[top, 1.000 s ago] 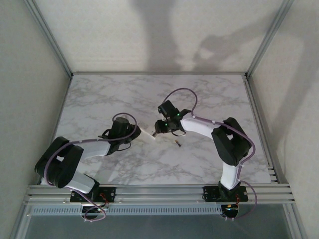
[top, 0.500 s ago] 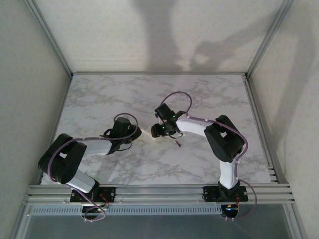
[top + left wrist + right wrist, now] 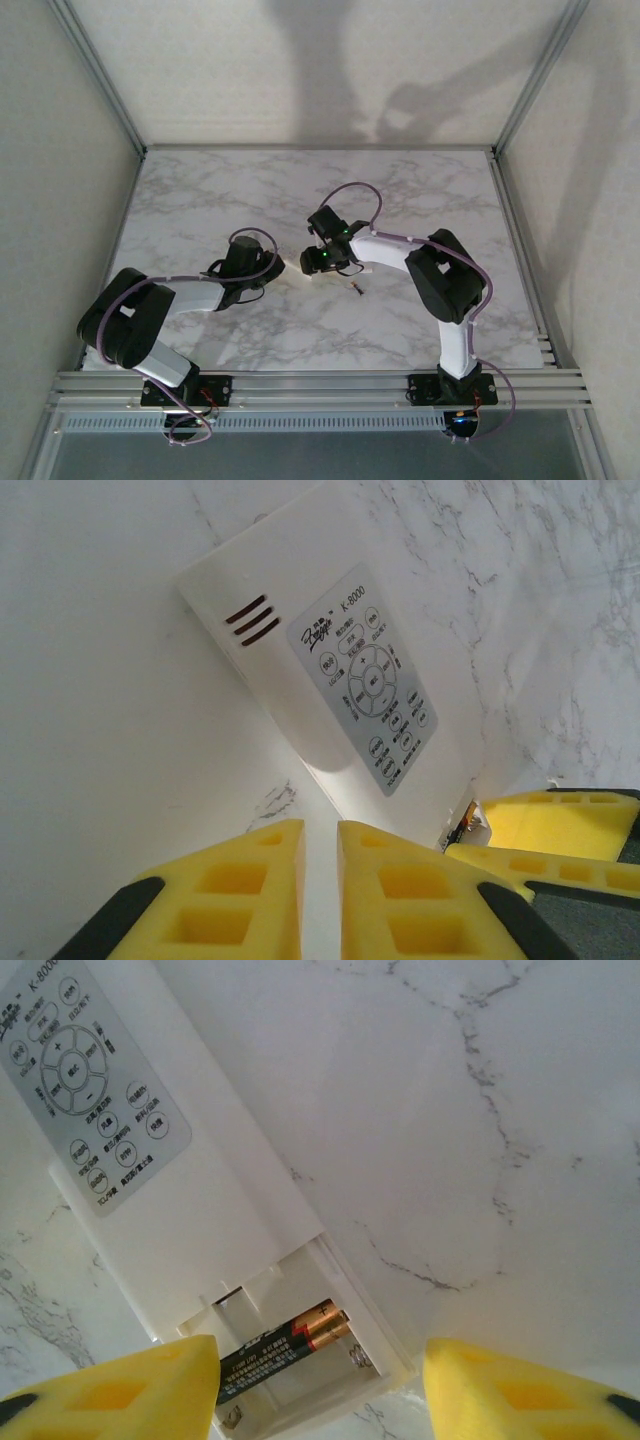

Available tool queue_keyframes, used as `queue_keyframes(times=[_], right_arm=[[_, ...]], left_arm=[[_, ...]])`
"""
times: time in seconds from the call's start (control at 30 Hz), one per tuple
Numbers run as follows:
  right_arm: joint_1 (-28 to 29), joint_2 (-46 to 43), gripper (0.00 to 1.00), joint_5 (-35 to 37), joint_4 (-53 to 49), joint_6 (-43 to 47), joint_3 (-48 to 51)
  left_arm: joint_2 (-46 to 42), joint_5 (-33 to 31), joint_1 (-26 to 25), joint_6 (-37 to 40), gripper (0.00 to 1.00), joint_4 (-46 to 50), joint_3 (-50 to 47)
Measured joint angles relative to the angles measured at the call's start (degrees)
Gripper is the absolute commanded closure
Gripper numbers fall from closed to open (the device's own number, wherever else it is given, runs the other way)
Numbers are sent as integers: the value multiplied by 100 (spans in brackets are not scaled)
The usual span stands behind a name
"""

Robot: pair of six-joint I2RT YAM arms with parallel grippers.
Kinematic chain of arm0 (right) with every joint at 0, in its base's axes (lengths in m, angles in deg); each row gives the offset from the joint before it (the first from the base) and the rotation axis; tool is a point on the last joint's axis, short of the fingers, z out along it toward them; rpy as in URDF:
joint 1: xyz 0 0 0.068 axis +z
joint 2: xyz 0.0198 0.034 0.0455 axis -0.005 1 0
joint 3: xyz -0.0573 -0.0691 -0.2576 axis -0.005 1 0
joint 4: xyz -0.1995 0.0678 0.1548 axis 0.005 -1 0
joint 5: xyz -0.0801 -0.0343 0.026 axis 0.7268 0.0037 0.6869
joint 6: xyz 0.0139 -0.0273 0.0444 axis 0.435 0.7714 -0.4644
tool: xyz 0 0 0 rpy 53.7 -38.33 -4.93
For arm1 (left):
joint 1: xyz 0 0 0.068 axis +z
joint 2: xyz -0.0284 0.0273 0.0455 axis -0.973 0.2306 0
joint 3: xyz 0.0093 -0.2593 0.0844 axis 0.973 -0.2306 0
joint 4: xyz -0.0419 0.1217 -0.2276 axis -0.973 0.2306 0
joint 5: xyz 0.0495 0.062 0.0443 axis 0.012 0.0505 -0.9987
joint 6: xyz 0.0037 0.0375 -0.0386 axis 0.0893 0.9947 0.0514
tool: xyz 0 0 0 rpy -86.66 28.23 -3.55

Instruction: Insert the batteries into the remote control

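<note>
One remote control (image 3: 330,680) is laid on the table (image 3: 400,190) between the left gripper (image 3: 320,832), pinched nearly together on nothing, and the right gripper (image 3: 320,1385), spread over its open compartment (image 3: 300,1340). One battery (image 3: 285,1345) is seated there. A second battery (image 3: 356,290), probably, is seen on the marble nearby.

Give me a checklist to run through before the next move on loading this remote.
1. First battery lying in the open bay of the remote: ok.
2. Slot beside it free for another battery: ok, it looks empty.
3. Second battery easy to get at: ok, it lies loose on the table next to the right hand.
4. Right hand open and empty: ok, its fingers stand wide on either side of the bay end.
5. Left hand steadying the remote: cannot tell; its fingers are nearly together beside the remote's long edge.
</note>
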Motion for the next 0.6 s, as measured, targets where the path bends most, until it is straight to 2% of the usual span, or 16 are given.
queue_keyframes(times=[0.33, 0.6], right_arm=[[109, 17, 49, 247, 24, 120, 4], [190, 15, 48, 468, 63, 214, 17]], left_arm=[[0, 2, 0, -2, 84, -72, -20], [0, 0, 0, -2, 85, -87, -50]])
